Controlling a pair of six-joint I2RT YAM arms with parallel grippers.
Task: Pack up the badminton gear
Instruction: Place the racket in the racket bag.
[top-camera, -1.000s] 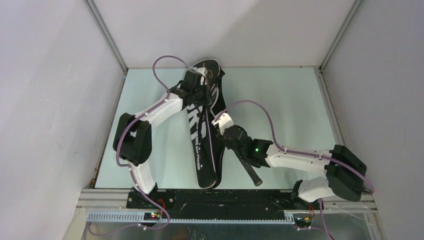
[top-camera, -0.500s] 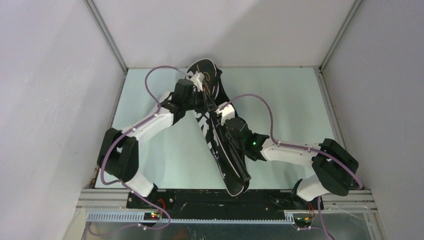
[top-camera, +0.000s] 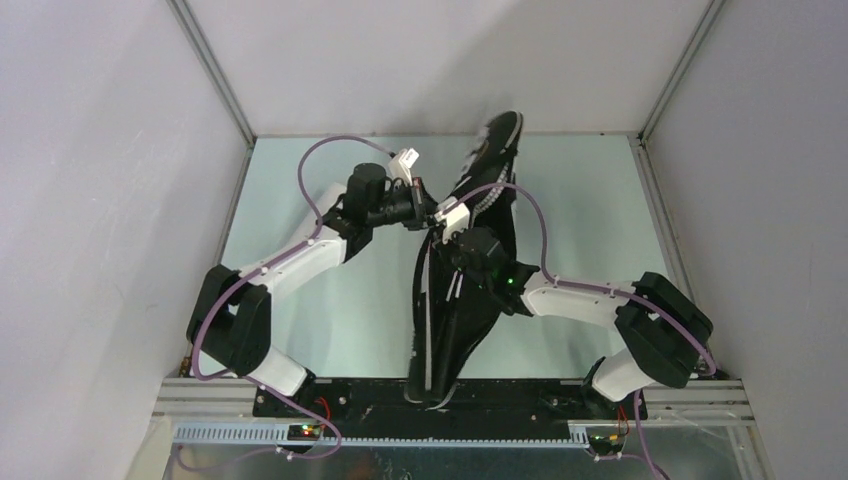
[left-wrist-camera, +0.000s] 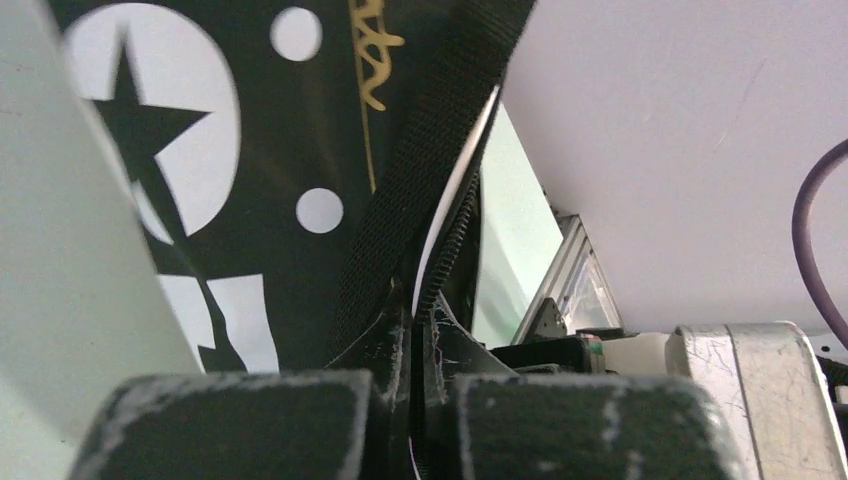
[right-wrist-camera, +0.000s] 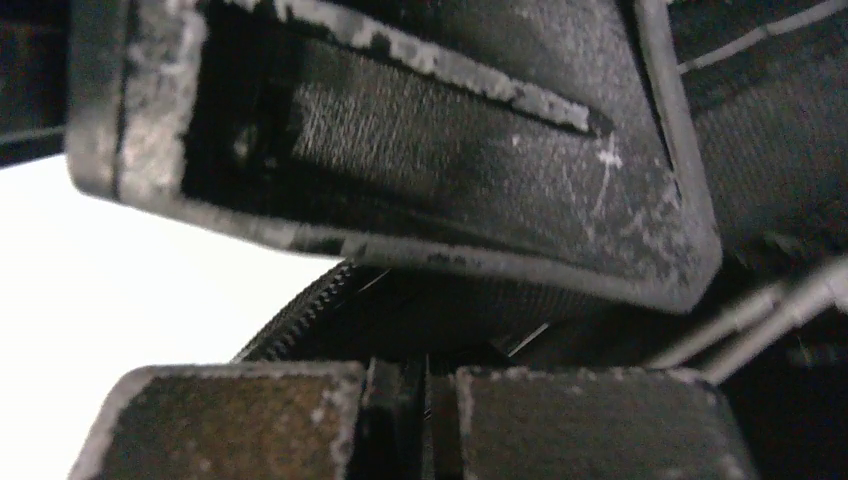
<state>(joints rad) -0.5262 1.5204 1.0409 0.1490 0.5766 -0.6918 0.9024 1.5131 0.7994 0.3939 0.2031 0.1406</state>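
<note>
The black bag (top-camera: 452, 338) with white lettering hangs from both grippers, its head near the back wall and its narrow end at the table's front edge. My left gripper (top-camera: 424, 214) is shut on the bag's zipper edge and strap (left-wrist-camera: 420, 200); its fingertips (left-wrist-camera: 392, 340) pinch the fabric. My right gripper (top-camera: 452, 238) is shut on the bag's rim just beside it, with the zipper (right-wrist-camera: 300, 312) right above its fingertips (right-wrist-camera: 398, 372). Thin silver rods (right-wrist-camera: 750, 318), perhaps racket frames, show at the bag. The shuttlecocks and the white tube are out of view.
The pale green table (top-camera: 310, 300) is boxed in by white walls with metal corner posts (top-camera: 215, 75). Purple cables (top-camera: 330, 150) loop above both arms. The arms' black base rail (top-camera: 350, 395) runs along the near edge.
The bag was already held up by both grippers; now it hangs higher, its head swung right toward the back wall. The black racket handle seen by the right gripper no longer shows.
</note>
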